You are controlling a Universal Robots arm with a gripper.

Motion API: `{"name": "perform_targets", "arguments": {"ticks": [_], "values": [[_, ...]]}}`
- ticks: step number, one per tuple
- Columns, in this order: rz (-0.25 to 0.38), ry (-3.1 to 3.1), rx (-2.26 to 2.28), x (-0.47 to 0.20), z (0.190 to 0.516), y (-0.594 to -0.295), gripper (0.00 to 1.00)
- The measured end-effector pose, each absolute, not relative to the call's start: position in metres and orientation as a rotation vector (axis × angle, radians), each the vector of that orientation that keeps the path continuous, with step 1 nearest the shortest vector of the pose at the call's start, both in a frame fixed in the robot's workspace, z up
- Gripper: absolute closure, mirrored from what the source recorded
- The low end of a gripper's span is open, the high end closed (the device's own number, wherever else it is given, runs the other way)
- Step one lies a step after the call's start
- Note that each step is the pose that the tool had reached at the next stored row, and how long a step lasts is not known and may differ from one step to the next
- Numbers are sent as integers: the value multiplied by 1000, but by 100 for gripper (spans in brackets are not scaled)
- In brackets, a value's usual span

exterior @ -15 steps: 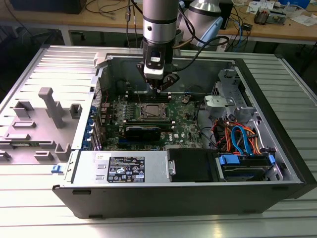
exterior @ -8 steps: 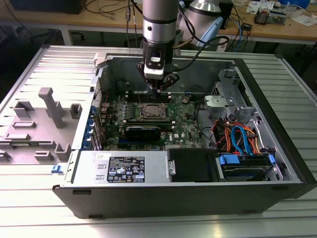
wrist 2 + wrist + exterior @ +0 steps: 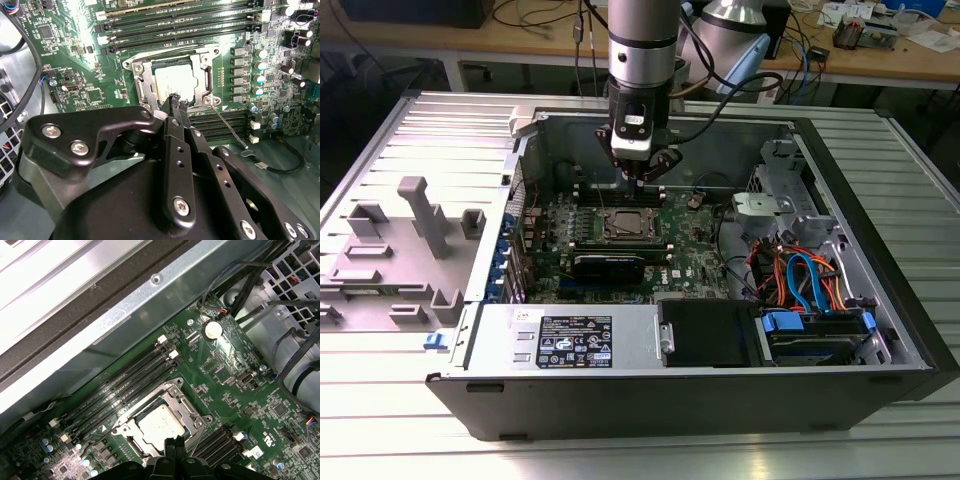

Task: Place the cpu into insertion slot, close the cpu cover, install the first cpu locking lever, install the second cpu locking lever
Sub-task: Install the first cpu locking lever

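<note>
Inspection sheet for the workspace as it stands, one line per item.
Surface: slatted metal table, open computer case on it.
Job's things: cpu flat in the cutout of the cpu cover, which is down; one wire lever angled away from it.
Clutter: grey plastic fixture at the exterior view's left.
Grippers: gripper shut, tips over the cover's edge.
Cables: orange and blue bundle inside the case.
Surroundings: wooden bench behind.

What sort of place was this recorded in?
Probably a robotics lab or electronics workshop. An open computer case lies on a ribbed metal table, wooden workbenches strewn with cables stand behind it, and the arm's gripper hangs over the motherboard.
</note>
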State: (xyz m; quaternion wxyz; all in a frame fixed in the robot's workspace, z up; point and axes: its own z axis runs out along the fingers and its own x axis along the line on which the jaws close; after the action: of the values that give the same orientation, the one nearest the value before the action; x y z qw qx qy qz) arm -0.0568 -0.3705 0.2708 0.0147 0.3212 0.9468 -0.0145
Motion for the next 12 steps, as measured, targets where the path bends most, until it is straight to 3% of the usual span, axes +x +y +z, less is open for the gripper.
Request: {"name": "perform_targets", "arguments": {"ticks": [12], "values": [[-43, 2951, 990, -57, 271, -370, 89]]}}
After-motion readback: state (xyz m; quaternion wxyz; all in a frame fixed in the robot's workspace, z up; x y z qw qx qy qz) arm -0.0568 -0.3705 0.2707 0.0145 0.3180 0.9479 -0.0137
